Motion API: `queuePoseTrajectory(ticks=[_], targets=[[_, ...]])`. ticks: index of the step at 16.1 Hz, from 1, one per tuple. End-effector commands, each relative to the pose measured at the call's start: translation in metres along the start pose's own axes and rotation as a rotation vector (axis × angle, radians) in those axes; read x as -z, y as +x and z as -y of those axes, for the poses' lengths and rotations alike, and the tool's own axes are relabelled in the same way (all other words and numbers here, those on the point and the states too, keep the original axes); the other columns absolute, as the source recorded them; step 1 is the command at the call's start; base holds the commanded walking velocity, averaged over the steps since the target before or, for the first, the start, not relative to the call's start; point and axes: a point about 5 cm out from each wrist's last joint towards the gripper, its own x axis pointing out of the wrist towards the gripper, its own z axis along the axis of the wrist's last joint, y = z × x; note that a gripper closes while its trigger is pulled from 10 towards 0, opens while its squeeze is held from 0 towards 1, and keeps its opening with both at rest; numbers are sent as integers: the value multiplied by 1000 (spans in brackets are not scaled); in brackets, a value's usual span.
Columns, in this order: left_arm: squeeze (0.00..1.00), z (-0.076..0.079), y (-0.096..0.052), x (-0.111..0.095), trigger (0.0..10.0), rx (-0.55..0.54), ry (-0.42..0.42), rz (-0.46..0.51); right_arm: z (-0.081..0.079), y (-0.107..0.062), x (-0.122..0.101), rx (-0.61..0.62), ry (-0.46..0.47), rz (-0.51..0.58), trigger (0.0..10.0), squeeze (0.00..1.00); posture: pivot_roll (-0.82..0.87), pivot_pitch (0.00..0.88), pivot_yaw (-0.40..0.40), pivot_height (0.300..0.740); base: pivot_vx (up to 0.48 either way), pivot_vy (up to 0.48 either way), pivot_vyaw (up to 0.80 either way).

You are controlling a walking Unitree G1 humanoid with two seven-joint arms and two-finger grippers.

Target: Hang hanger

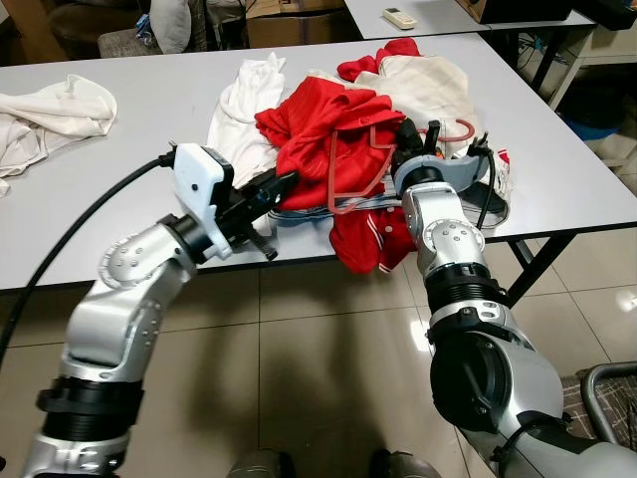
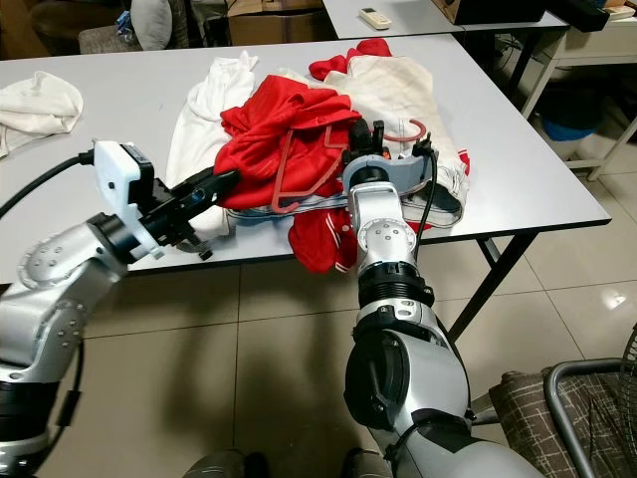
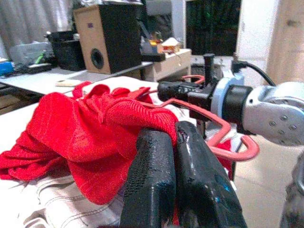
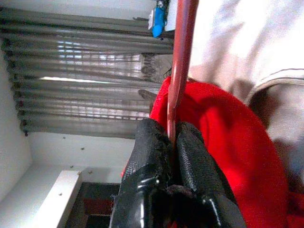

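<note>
both jaws closed: right gripper [image 4: 172, 142] on red hanger [image 4: 183, 57], left gripper [image 3: 176, 142] on red garment [image 3: 90, 128]

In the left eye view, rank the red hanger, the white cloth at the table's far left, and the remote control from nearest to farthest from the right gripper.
1. Red hanger: clamped in the right gripper.
2. Remote control: on the back table, beyond the pile.
3. White cloth: across the table, at its left end.

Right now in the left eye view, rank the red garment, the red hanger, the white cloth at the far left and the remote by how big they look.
1. red garment
2. white cloth
3. red hanger: a thin outline, so its rank against the cloth is unsure
4. remote, smallest, though it lies farthest from the camera
</note>
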Motion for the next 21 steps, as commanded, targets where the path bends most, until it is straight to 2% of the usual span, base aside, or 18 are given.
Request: queuePoseTrajectory(ticks=[1, 4, 5, 7, 8, 10, 11, 13, 14, 15, 17, 18, 19, 21], targets=[[0, 7, 1, -8, 0, 74, 2, 26, -7, 2, -2, -17, 21, 42, 10000, 0, 45, 88, 70, 740, 0, 0, 0], [0, 27, 7, -17, 0, 216, -25, 66, -2, 3, 3, 31, 3, 29, 10000, 0, 47, 93, 72, 740, 0, 0, 0], [0, 39, 11, -21, 0, 296, -46, 76, 0, 3, 5, 56, 17, 32, 10000, 0, 48, 95, 72, 740, 0, 0, 0], [0, 63, 16, -18, 0, 458, -72, 30, -4, 5, 11, 57, 34, 23, 10000, 0, 49, 96, 72, 740, 0, 0, 0], [0, 71, 17, -7, 0, 480, -52, -39, -10, 7, 14, 36, 70, 23, 10000, 0, 48, 97, 72, 740, 0, 0, 0], [0, 73, 17, 20, 0, 432, -14, -189, -19, 9, 13, -1, 157, 46, 10000, 0, 46, 97, 72, 740, 0, 0, 0], [0, 77, 19, 28, 0, 413, -29, -217, -22, 9, 12, -12, 187, 62, 10000, 0, 45, 98, 72, 740, 0, 0, 0], [0, 91, 31, 26, 0, 394, -106, -162, -26, 11, 16, -21, 201, 56, 10000, 0, 44, 97, 70, 740, 0, 0, 0], [0, 94, 34, 26, 0, 392, -107, -156, -27, 11, 20, -22, 177, 39, 10000, 0, 44, 97, 70, 740, 0, 0, 0], [0, 86, 43, 34, 10000, 281, -11, -183, -31, 10, 30, -41, 88, 1, 10000, 0, 42, 97, 70, 740, 0, 0, 0], [0, 63, 41, 44, 10000, 148, 116, -248, -36, 8, 31, -115, 112, -2, 10000, 0, 37, 99, 72, 740, 0, 0, 0], [965, 56, 39, 45, 10000, 115, 129, -257, -36, 7, 31, -121, 104, -3, 10000, 0, 35, 100, 71, 740, 0, 0, 0], [1000, 47, 34, 45, 10000, 72, 112, -263, -35, 7, 27, -123, 128, 9, 10000, 0, 36, 100, 69, 740, 0, 0, 0], [1000, 46, 25, 48, 10000, 100, 125, -289, -32, 7, 22, -98, 49, 26, 10000, 0, 33, 100, 69, 740, 0, 0, 0]])
